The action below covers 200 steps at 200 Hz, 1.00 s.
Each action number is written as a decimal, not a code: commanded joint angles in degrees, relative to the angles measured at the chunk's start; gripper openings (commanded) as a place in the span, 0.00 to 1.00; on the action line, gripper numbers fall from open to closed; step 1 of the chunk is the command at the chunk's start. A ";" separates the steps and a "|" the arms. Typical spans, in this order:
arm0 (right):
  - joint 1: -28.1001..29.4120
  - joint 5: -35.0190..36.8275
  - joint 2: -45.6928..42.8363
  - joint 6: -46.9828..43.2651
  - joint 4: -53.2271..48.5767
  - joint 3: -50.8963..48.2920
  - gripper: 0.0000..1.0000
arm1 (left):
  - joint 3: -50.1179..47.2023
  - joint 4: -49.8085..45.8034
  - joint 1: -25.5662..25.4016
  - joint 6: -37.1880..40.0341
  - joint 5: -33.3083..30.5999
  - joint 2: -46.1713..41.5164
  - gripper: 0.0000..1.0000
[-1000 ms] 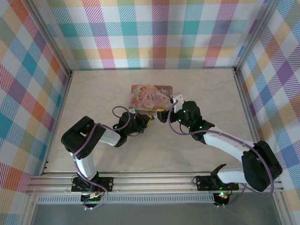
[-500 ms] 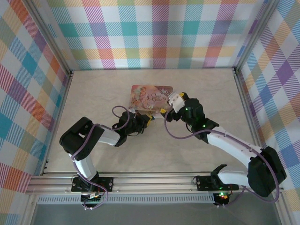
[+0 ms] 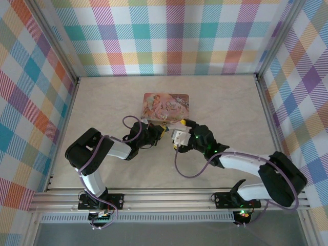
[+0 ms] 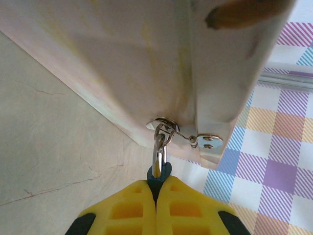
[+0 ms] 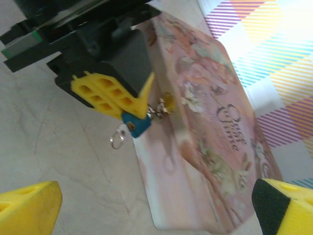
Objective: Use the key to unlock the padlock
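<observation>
The right end effector (image 5: 156, 210) stands nearest, its yellow fingers (image 5: 29, 208) fully apart and empty, aimed across the middle of the table (image 3: 102, 102) at the lock. Just beyond it, the left end effector (image 4: 156, 191) is clamped on the padlock (image 5: 135, 125). Its ribbed yellow rubber pads pinch the small blue body so that the free end juts out. A thin wire ring (image 5: 116, 141) hangs at that end; it probably carries the key, but no blade can be made out. The silvery shackle (image 4: 160, 147) passes through the metal hasp (image 4: 164, 125) on the near side of the pink tin (image 3: 166, 105), a flat, glossy rectangular box with rounded corners and printed flowers, lying toward the far edge. For this step, hold the body rigid with the left end effector. Bring the right one in along the keyway axis and close on the ring's flat faces. A skewed approach is likely to push the light tin away.
</observation>
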 commanded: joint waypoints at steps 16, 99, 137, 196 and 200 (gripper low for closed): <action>2.89 0.32 7.04 1.94 7.56 2.34 0.93 | 0.83 -0.16 -0.53 -0.98 1.08 -1.74 0.02; 3.34 3.64 15.80 5.71 12.69 5.76 0.52 | 1.16 -0.25 -0.56 -1.26 1.43 -1.88 0.02; 3.34 5.00 18.29 5.97 14.25 6.80 0.40 | 1.20 -0.42 -0.57 -1.34 1.53 -1.77 0.01; 3.34 5.31 19.20 6.81 15.24 6.91 0.29 | 1.22 -0.53 -0.57 -1.26 1.61 -1.76 0.02; 3.34 5.29 19.28 6.90 15.16 6.98 0.29 | 1.20 -0.45 -0.57 -1.33 1.61 -1.71 0.01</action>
